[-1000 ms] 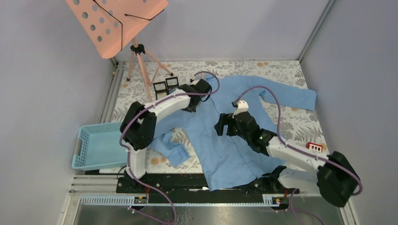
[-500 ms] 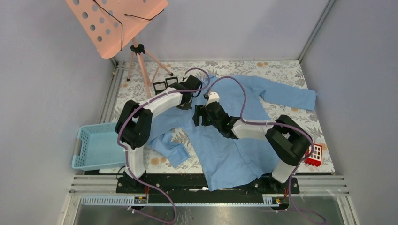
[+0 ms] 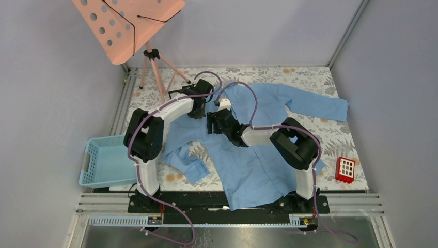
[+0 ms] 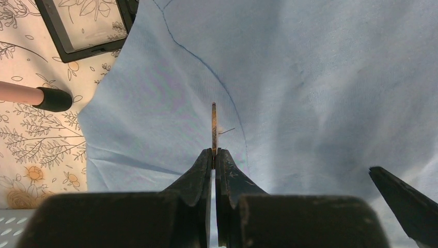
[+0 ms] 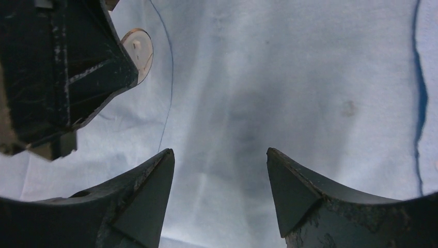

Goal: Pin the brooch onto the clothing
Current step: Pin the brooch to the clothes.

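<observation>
Your small round gold-rimmed brooch is thin, hard and light, with a sharp little pin (it could slip or twist). The left gripper is clenched on its edge, over the shoulder of the soft, thin light blue button-up shirt. That cloth will bunch, so hold it flat beside the pin. The right gripper hangs spread, holding nothing, with the brooch at its ten o'clock.

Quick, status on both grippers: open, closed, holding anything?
Left gripper: closed, holding the brooch by its edge above the shirt.
Right gripper: open, nothing between its fingers, over the shirt.
</observation>
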You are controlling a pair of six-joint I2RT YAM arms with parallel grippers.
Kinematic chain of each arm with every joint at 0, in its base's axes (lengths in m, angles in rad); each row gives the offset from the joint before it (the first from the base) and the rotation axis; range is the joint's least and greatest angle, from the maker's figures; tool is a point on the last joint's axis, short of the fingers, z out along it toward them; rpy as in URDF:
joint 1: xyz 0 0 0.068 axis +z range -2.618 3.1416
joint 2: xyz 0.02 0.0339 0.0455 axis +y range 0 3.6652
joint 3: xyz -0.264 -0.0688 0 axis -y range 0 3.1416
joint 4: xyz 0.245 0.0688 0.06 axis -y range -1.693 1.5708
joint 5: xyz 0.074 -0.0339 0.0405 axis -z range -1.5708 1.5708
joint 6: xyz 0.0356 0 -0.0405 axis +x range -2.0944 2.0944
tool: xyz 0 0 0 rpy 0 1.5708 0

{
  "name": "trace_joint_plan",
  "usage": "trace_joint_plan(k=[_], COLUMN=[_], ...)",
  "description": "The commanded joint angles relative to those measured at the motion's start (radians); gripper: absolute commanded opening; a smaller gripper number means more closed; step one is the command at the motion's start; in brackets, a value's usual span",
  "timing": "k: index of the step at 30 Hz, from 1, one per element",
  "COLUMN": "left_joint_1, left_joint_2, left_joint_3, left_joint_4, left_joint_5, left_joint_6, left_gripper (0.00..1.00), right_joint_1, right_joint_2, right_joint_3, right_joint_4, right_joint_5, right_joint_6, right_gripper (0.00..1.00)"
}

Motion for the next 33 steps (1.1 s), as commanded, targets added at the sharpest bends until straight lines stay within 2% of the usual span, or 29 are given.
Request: trace_joint_plan(k=[1,6,13,15,27,33], left_joint_1=[0.009,0.012,0.012,0.012,0.013,0.012], left_joint_2=[-0.024,-0.019,-0.02,-0.023,-0.048,-0.054], left_joint_3=[0.014,0.017,0.02,0.022,0.022,0.023], left_joint_4=[0.023,0.019,0.017,0.016,0.011,0.007], left_joint_5=[0.048,0.052,0.075,0.08,0.09,0.099], left_joint_6=[-0.016,-0.014,-0.016,-0.016,-0.014,-0.013], left_gripper=[0.0,0.0,0.0,0.0,0.0,0.0], right_joint_1=[0.008,0.013,0.017,0.028,0.042,0.042], right_joint_2=[0.063,0.094,0.109,0.114,0.096,0.133], right_joint_3=[0.082,0.112,0.172,0.185,0.215,0.302], right_joint_4=[-0.011,-0.037,-0.17,-0.196,-0.352,-0.483], right_joint_5=[0.048,0.151,0.183,0.19,0.171,0.188], right_joint_6=[-0.044,-0.073,-0.042,-0.042,0.059,0.054], right_gripper=[0.73,0.65,0.61,0.57,0.59,0.51])
